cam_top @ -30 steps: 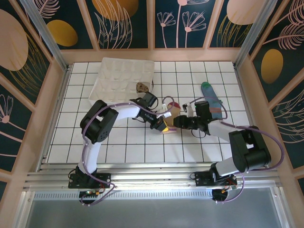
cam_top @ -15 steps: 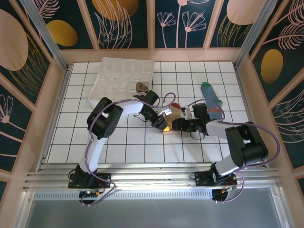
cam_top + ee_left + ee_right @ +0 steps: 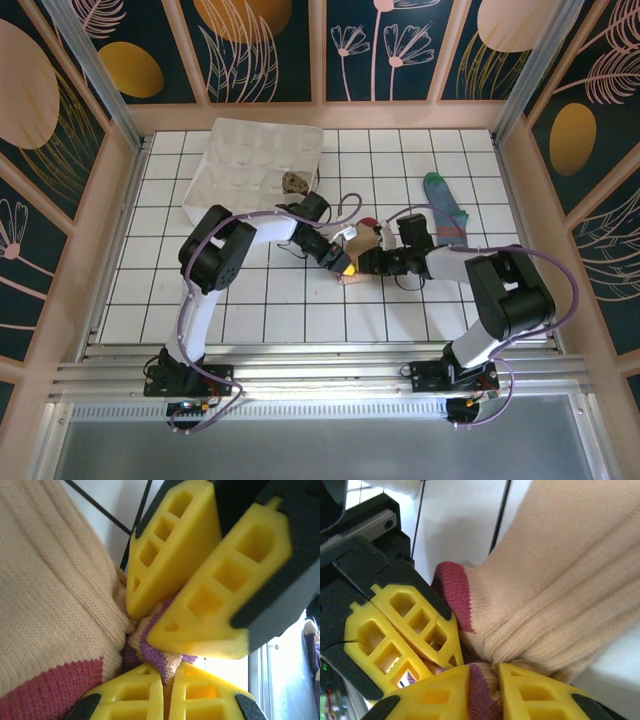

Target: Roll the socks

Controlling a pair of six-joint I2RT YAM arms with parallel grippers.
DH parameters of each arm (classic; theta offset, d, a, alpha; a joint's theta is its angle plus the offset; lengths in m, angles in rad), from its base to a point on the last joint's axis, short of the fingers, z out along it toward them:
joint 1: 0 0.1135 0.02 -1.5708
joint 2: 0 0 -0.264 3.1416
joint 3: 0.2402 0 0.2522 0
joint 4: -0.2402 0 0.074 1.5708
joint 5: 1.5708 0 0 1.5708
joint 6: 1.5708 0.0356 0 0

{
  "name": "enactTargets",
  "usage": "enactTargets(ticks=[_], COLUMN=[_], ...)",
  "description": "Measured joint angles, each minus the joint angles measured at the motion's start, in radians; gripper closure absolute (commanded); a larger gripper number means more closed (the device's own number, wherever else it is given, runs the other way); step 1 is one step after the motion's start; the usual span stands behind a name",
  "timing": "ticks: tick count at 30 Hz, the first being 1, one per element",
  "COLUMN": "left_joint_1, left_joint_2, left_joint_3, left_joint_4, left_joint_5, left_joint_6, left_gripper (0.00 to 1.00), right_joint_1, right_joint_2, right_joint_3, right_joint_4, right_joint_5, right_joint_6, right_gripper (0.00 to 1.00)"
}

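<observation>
I see my right gripper [image 3: 480,676] just under the beige sock [image 3: 560,580]. Its two yellow fingers pinch the sock's purple striped cuff [image 3: 481,687]. A red patch [image 3: 456,594] sits on the sock's left edge. Left of the sock, the left gripper [image 3: 442,669] has its yellow fingers pressed together, with the tips touching the sock. The white table [image 3: 460,520] lies behind the sock.

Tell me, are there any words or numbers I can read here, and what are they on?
None: no word, number, brand or sign can be read anywhere.
Beige knitted sock with red toe and striped cuff: only colours, no letters.
White moulded tray: plain.
Blue-grey sock with green toe: no writing.
Dark wall panels: flower drawings only.
</observation>
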Motion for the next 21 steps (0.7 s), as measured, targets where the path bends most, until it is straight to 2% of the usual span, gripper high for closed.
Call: enactTargets(ticks=[2,7,12,15,18,21], left_joint_1=[0.000,0.000,0.000,0.000,-0.008,-0.054], left_joint_2=[-0.029,-0.121,-0.205,-0.273,-0.370,-0.480], left_joint_3=[-0.040,-0.149,-0.226,-0.284,-0.356,-0.425], left_joint_4=[0.040,0.152,0.245,0.288,0.331,0.367], left_joint_5=[-0.029,-0.140,-0.265,-0.327,-0.397,-0.523], left_joint_6=[-0.029,-0.066,-0.043,0.002,0.085,0.214], left_gripper=[0.92,0.77,0.69,0.68,0.62,0.55], right_joint_1=[0.010,0.027,0.032,0.034,0.034,0.034], right_joint_2=[0.025,0.103,0.167,0.183,0.193,0.200], right_joint_3=[0.034,0.118,0.198,0.230,0.252,0.266], right_joint_4=[-0.029,-0.104,-0.183,-0.228,-0.262,-0.286], right_joint_5=[0.008,0.016,0.007,0.007,0.008,0.008], right_joint_6=[-0.004,-0.009,-0.010,-0.011,-0.019,-0.029], right_gripper=[1.00,1.00,1.00,1.00,1.00,1.00])
